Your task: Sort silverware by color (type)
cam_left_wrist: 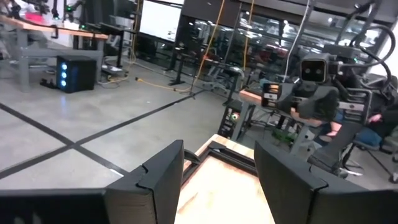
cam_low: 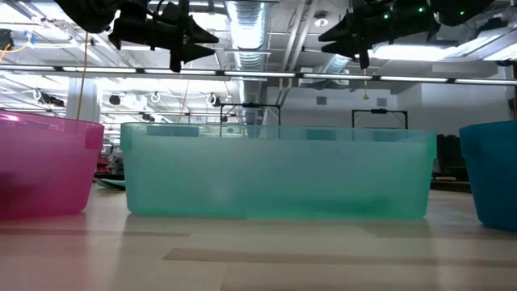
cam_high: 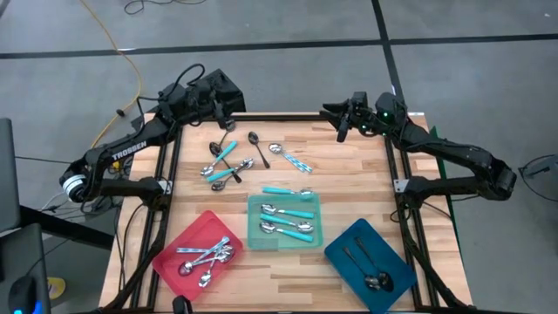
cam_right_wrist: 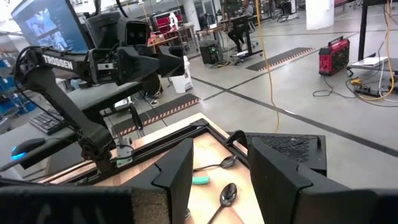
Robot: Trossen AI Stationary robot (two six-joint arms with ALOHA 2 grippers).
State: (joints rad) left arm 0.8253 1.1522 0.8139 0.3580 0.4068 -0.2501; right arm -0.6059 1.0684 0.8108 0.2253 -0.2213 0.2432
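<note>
Nearest the front edge of the pale wooden counter, three plastic trays are sitting in a row. The red rectangular tray on the left is holding a heap of silver spoons with patterned handles. The translucent teal tray in the middle is holding three silver-bowled spoons with turquoise handles, lying roughly side by side. The deep blue tray on the right is holding two dark spoons.

Just behind the teal tray, one more turquoise-handled spoon is lying on the bare wood. Farther back, a loose cluster of unsorted spoons is lying mixed together, with turquoise-handled and dark ones among them; a dark spoon and a silver spoon with a patterned handle are resting just to their right.

At the far corners, both arms are waiting raised above the counter. The left hand is hanging over the back left corner, its fingers spread apart and pinching nothing. The right hand is hanging over the back right corner, its fingers likewise parted and empty.
</note>
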